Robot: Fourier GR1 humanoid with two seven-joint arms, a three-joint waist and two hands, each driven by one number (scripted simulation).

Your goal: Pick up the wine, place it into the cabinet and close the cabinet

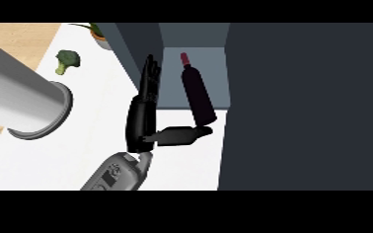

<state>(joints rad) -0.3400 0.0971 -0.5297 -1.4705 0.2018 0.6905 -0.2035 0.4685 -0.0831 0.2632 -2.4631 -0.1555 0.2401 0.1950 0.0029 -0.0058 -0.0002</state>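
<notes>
Your wine bottle point(197, 93) is at the front edge of the open cabinet point(195, 74), its long axis running up the view with the red-capped neck pointing away and slightly left; no label is readable. Your left hand point(146, 113) sits beside it, fingers straight, thumb touching the bottle's base. A grey cylindrical object stands at the left edge on the white counter point(94, 128), where a broccoli floret point(65, 60) lies near a potted plant point(98, 33).

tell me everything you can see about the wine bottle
The dark maroon wine bottle has a lighter reddish cap, a narrow neck and a long, slightly glossy body. It stands leaning, base near the front edge of the open grey cabinet, neck pointing inward. The black hand is alongside it, thumb at its base, fingers straight to its left.
</notes>
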